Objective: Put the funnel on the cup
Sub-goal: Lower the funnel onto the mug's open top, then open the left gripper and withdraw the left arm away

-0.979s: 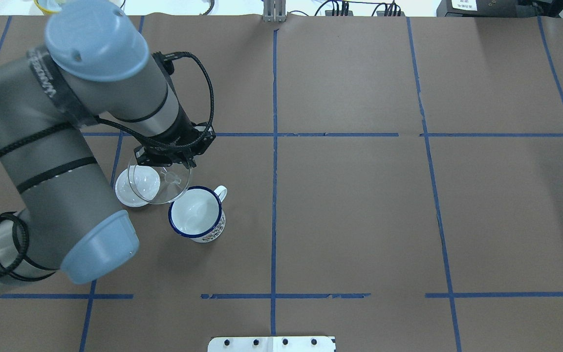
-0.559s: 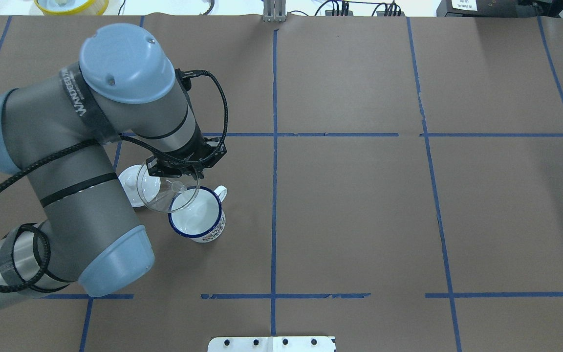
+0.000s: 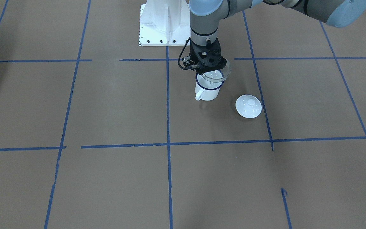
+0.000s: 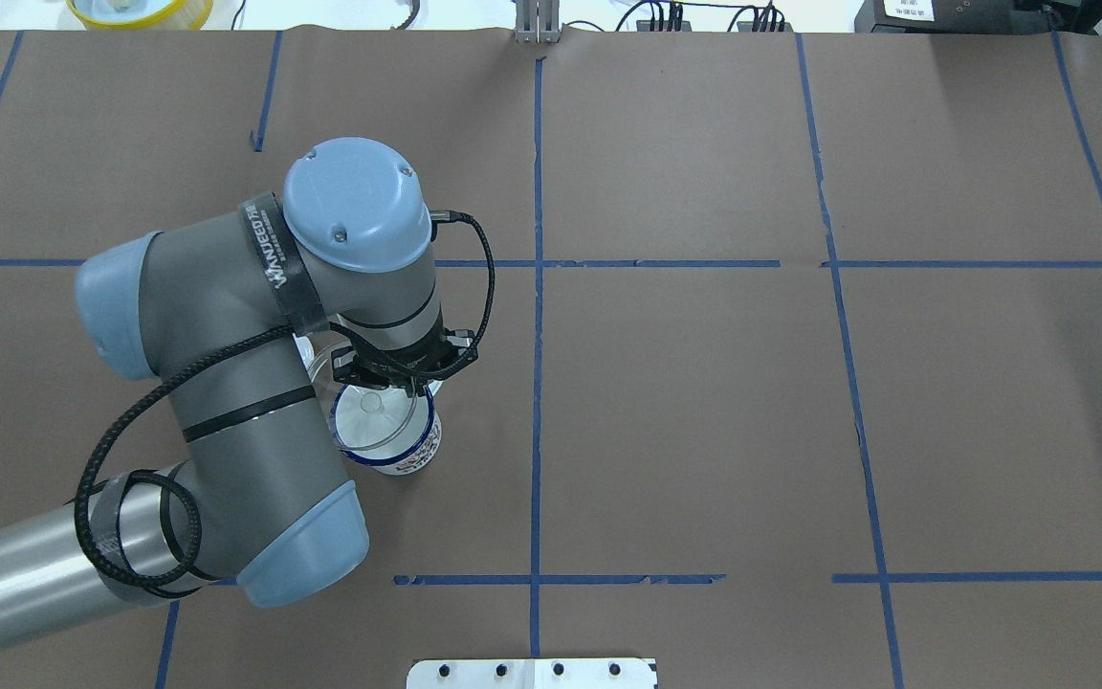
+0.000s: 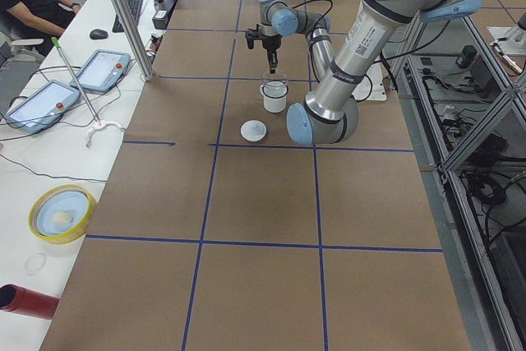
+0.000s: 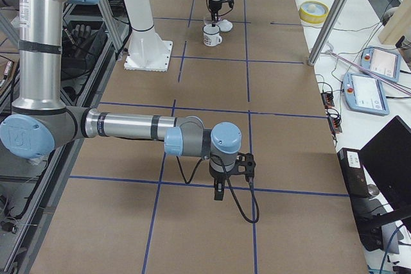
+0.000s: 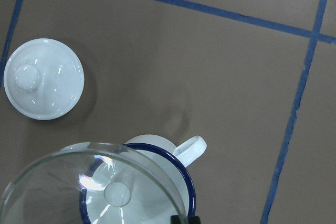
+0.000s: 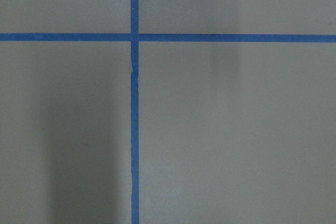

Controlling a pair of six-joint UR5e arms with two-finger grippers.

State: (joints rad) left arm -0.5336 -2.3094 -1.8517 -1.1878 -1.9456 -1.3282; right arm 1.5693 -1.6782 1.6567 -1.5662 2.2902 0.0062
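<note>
My left gripper [image 3: 209, 70] is shut on the rim of the clear funnel [image 3: 217, 75] and holds it right over the mouth of the white cup [image 3: 207, 93] with the dark blue rim. In the overhead view the funnel [image 4: 371, 413] covers most of the cup [image 4: 406, 457], offset a little to the left. In the left wrist view the funnel [image 7: 89, 187] is in front of the cup [image 7: 185, 167], spout over its opening. I cannot tell whether the funnel touches the cup. My right gripper [image 6: 218, 192] hangs over bare table far away; I cannot tell whether it is open or shut.
A round white lid with a knob [image 3: 248, 106] lies flat beside the cup, also seen in the left wrist view [image 7: 43, 77]. The robot's white base plate [image 3: 160, 28] is at the near edge. A yellow bowl [image 4: 140, 10] sits beyond the far edge.
My left gripper has carried the funnel right and toward the robot, from over the lid to over the cup's mouth. The arm now hides the lid in the overhead view.
</note>
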